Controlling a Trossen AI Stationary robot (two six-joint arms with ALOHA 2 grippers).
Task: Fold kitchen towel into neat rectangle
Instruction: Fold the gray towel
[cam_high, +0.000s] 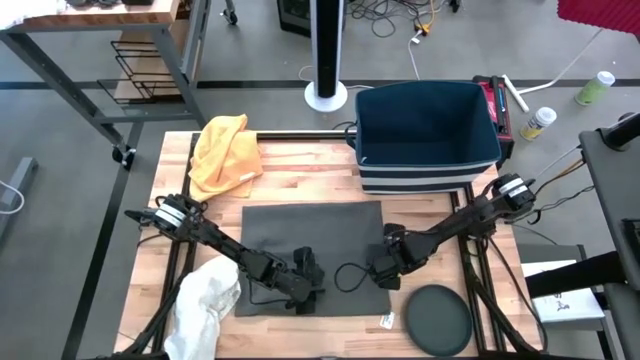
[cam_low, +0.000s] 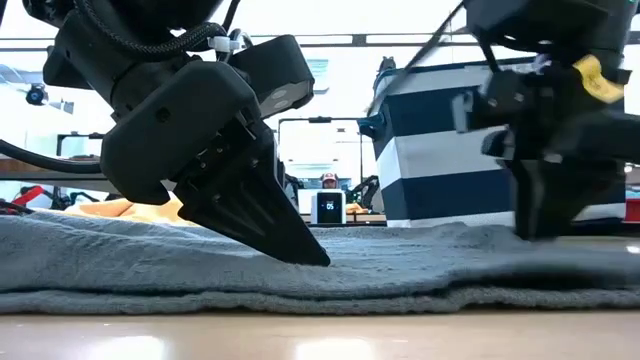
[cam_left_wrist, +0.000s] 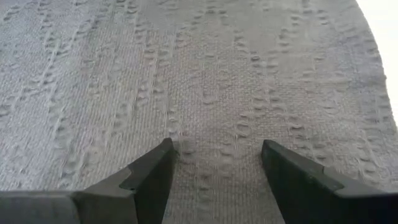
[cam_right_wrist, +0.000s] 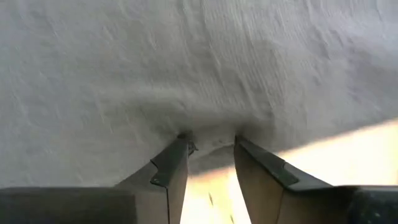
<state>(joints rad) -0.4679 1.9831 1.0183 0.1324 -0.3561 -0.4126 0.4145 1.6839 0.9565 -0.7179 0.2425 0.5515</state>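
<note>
Towel (cam_high: 310, 240), dark grey, lies flat on the table (cam_high: 300, 165), the landmark for everything else; its long axis runs across the table from left to right, and it looks already doubled, since the low view shows two layers at its near edge.

Left of the towel's near corner sits a crumpled white cloth (cam_high: 205, 300). Beyond the towel's far left corner lies a yellow cloth (cam_high: 226, 152), bunched up.

The left gripper (cam_high: 305, 285) is over the towel's near edge, towards the middle. Its fingers (cam_left_wrist: 152, 177) stand wide apart with bare weave between them, so it is released and grasps nothing; the tips sit on or just above the fabric, and I cannot tell which.

A dark loop of cable (cam_high: 350, 277) hangs from the right gripper over the towel, between the two grippers.

The right gripper (cam_high: 385, 268) is at the towel's right edge, about midway along it. Its fingers (cam_right_wrist: 174, 165) are partly apart, straddling the edge where cloth meets wood. The fabric puckers at the tips, but I cannot tell whether they pinch it or merely touch it.

Beyond the towel's far right corner stands a navy bin (cam_high: 428, 135) with striped sides; nothing shows inside it.

A dark round disc (cam_high: 437, 318) lies on the table, nearer than the towel's right corner.
</note>
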